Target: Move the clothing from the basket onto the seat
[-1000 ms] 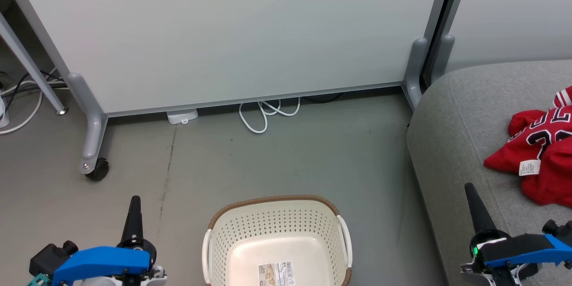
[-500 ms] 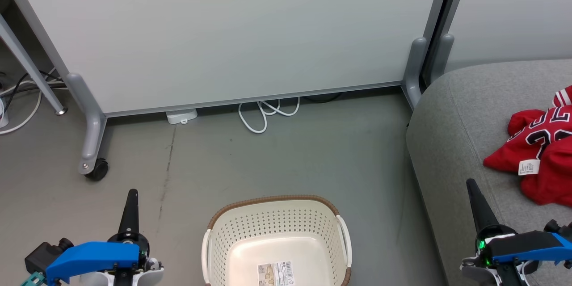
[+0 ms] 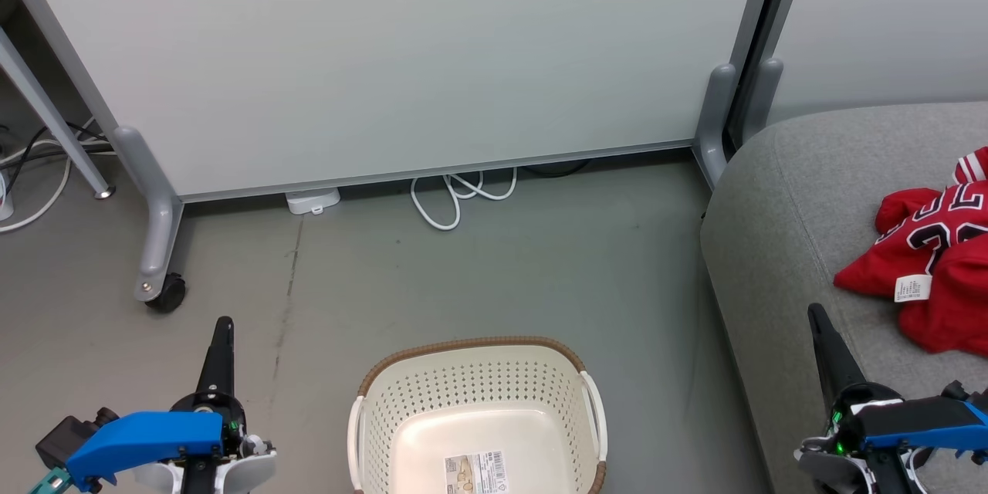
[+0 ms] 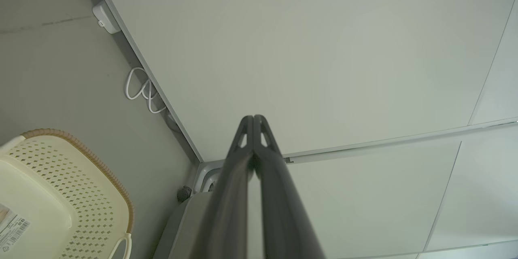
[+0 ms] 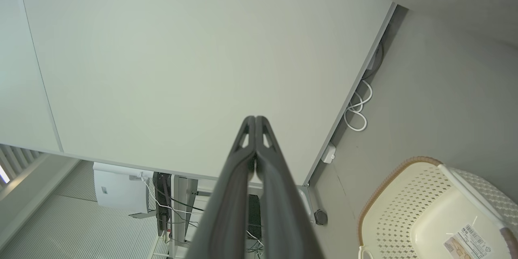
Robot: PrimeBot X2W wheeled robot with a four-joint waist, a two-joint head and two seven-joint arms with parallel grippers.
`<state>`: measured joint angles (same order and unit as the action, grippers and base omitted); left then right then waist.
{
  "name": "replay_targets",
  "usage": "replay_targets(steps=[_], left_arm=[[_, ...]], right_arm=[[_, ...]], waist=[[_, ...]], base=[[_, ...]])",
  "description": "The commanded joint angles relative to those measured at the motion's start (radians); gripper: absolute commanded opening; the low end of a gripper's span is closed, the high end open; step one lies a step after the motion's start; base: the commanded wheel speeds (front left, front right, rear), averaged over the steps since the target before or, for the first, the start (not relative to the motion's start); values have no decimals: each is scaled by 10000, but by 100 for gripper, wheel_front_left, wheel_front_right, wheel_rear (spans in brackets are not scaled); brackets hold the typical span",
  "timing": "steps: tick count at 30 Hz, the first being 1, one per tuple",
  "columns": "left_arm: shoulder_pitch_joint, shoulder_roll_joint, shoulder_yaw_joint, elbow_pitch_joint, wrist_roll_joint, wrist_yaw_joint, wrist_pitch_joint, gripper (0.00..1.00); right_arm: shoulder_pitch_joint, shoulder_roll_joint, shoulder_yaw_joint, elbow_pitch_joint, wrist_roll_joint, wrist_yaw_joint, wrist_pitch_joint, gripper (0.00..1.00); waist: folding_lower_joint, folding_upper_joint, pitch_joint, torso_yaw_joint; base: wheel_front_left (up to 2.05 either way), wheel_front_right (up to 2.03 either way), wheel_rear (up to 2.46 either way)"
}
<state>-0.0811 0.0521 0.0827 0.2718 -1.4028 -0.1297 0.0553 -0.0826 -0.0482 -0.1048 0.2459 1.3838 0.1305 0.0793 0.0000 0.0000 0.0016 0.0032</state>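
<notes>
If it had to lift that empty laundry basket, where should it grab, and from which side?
Probably its white side handles: left end effector from the left, right end effector from the right. They loop clear of the perforated wall, and the basket stands upright.

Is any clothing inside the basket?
No, the basket holds just its label sticker, while the red clothing lies on the sofa.

Cream perforated laundry basket (image 3: 472, 378) low at centre on the grey floor (image 3: 540, 270), just a label sticker (image 3: 476, 473) on its bottom. To the right, grey sofa (image 3: 772, 231) bearing a crumpled red jersey (image 3: 918, 228) with a white tag (image 3: 911, 288). Left gripper (image 3: 223, 324) at lower left, right gripper (image 3: 817, 316) over the sofa's edge, both pointing up, fingers together. Behind, pale wheeled partition (image 3: 386, 54), looped white cable (image 3: 455, 201) at its foot.
</notes>
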Motion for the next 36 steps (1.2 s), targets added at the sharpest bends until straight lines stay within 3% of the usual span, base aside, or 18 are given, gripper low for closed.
replay_targets(steps=[1, 36], left_arm=[[-182, 5, 56, -89, -153, -13, 58, 0], [-324, -24, 343, -295, -2108, -18, 630, 0]], right_arm=[[-209, -32, -25, -58, 191, 3, 51, 0], [-326, -34, -108, -18, 2303, 4, 372, 0]], waist=[[0, 0, 0, -1], [0, 0, 15, -32]], base=[[0, 0, 0], [0, 0, 0]])
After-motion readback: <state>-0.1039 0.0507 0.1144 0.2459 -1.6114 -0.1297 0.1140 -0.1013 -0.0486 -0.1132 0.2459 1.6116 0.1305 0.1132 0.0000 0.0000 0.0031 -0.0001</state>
